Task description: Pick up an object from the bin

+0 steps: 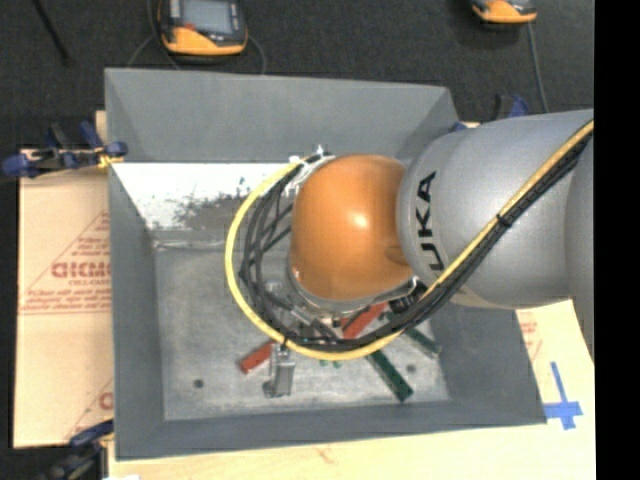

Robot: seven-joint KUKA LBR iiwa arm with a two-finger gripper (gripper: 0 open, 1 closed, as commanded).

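While the grey metal bin [180, 308] shows a small flat red piece [254, 359] front-centre, the hand [279, 372] sits low just beside it, spread or pinching I cannot tell. Looks like the reach; next, close squarely, then lift.

**Where things lie in the bin**

I see the arm [500, 218] reaching in from the right, its wrist above the middle of the bin [180, 308]. The gripper [279, 373] sits over the middle too. A short bar [254, 360] lies just left of it, and long strips [392, 378] lie to its right.
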